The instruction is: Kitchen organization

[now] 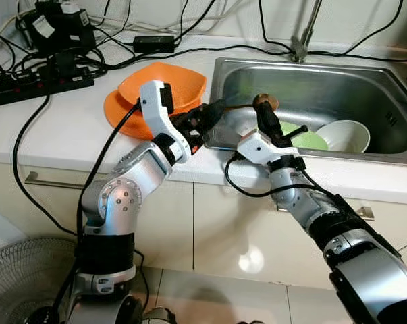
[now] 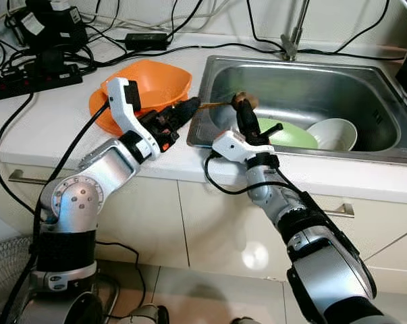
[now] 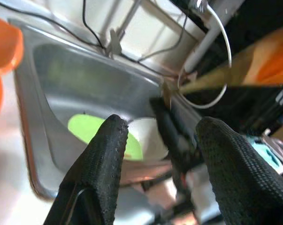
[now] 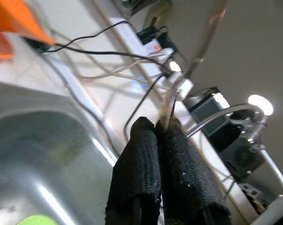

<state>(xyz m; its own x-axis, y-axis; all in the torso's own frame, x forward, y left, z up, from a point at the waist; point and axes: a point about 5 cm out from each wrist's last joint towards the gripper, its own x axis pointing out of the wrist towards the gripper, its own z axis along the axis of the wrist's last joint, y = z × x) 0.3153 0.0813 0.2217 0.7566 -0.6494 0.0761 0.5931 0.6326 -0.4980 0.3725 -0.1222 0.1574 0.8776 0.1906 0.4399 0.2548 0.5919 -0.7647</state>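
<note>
The robot stands before a white counter (image 1: 61, 135) with a steel sink (image 1: 365, 81) set into it. The right gripper (image 1: 265, 111) is raised over the near left corner of the sink, its two black fingers pressed together on the thin handle of a wooden spoon (image 1: 264, 102); the brown spoon head sits just above the fingertips and the slim handle runs off toward the left gripper. In the right wrist view the fingers (image 4: 141, 164) are tight together with the thin stick between them. The left gripper (image 1: 213, 111) reaches across the sink's left edge, near the end of that handle, and in the left wrist view its fingers (image 3: 108, 154) stand well apart with nothing between them. Inside the sink lie a green plate (image 1: 310, 140) and, just beside it, a white bowl (image 1: 345, 135). On the counter beside the sink sit two stacked orange bowls (image 1: 173, 81), behind the left arm. A black power strip (image 1: 34, 84) and tangled cables lie further back.
</note>
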